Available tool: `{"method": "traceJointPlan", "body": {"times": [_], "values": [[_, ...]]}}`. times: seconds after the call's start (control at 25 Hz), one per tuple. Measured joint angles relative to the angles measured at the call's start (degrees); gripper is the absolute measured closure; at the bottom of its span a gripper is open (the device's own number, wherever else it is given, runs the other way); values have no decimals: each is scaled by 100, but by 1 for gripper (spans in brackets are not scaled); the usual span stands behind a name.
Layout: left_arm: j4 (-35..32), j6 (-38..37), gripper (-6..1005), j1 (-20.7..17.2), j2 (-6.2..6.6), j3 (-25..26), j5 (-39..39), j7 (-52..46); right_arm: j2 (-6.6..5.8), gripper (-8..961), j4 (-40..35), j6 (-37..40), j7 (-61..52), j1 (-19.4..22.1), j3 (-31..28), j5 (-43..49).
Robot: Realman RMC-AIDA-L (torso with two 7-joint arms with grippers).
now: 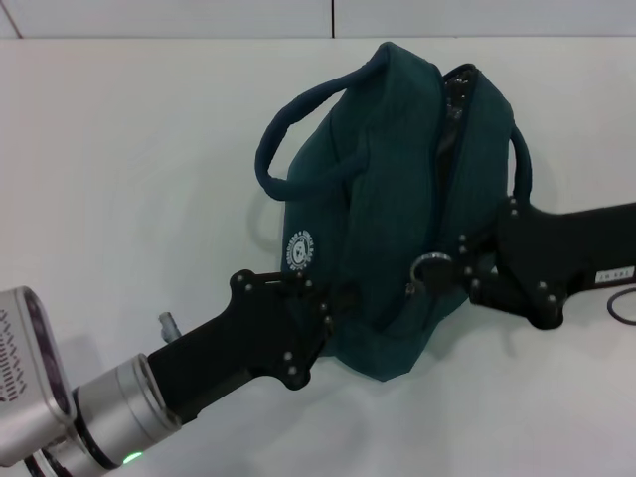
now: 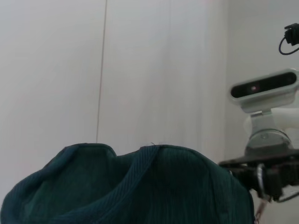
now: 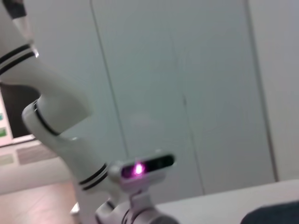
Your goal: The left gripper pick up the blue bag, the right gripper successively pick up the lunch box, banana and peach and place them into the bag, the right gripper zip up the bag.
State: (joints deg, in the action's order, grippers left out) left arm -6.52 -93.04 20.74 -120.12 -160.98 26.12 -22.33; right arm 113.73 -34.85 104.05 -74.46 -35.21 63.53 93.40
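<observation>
Two black two-fingered grippers were seen pressed against the dark teal fabric bag [image 1: 383, 229], which stood on the white table [image 1: 129, 179] with its zip seam partly open along the top. Only a little of the bag's dark inside could be made out, so whatever lay within was hidden.

The left gripper [image 1: 333, 318], on the arm with the silver wrist and green light, was set against the bag's near lower side, just under the small round white logo [image 1: 301, 250]. Its fingertips were buried in the fabric, and they were clenched on it.

The right gripper [image 1: 459, 266], on the arm bearing a small white label, was placed at the bag's near right end, beside the metal ring zip pull [image 1: 429, 266]. The ring was pinched between its fingers.

The left wrist view was filled at the bottom by the bag's ribbed cloth, with the right gripper glimpsed at its edge. Only a sliver of the bag was shown in the right wrist view.
</observation>
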Motion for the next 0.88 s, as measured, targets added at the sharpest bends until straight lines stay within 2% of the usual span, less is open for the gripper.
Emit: {"method": "traceJointPlan", "body": {"times": [0.08,0.32,0.68,0.88], "values": [[4,26,927,13,3,-9,-14,1,90,935,-9,-21,42,28,-287,-1],[3,40,926,18,10,-12,-92,47,176,936,-57,-80,238,137,-656,-143],[14,17,931,19,31,-11,-216,121,221,935,18,-714,833,459,-632,-1091],[-55,-5,912,23,26,-17,-293,410,228,935,134,-810,1035,493,-532,-1342]]}}
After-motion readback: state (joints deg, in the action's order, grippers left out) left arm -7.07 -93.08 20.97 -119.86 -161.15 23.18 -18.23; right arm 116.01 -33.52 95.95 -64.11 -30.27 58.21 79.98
